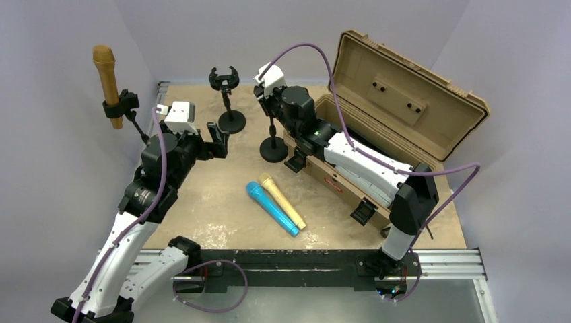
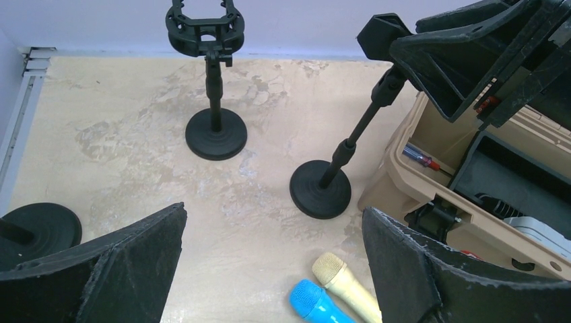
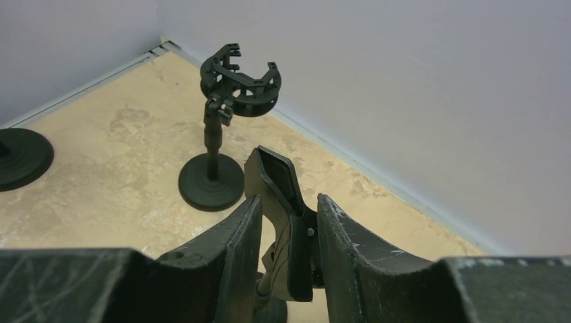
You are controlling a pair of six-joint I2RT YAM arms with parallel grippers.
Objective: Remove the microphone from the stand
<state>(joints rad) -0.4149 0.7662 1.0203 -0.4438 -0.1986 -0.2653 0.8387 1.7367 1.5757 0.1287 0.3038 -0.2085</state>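
A brown microphone (image 1: 106, 74) stands upright in the clip of a black stand (image 1: 123, 105) at the far left; only that stand's base (image 2: 37, 229) shows in the left wrist view. My left gripper (image 1: 219, 140) is open and empty, right of that stand, with its fingers (image 2: 121, 269) wide apart over bare table. My right gripper (image 1: 266, 91) is closing on the empty clip (image 3: 279, 182) atop the middle stand (image 1: 273, 147). A blue microphone (image 1: 271, 207) and a yellow microphone (image 1: 283, 200) lie side by side on the table.
A third stand (image 1: 229, 101) with an empty clip stands at the back centre. An open tan case (image 1: 404, 101) lies at the right, partly under my right arm. Grey walls close off the back and both sides.
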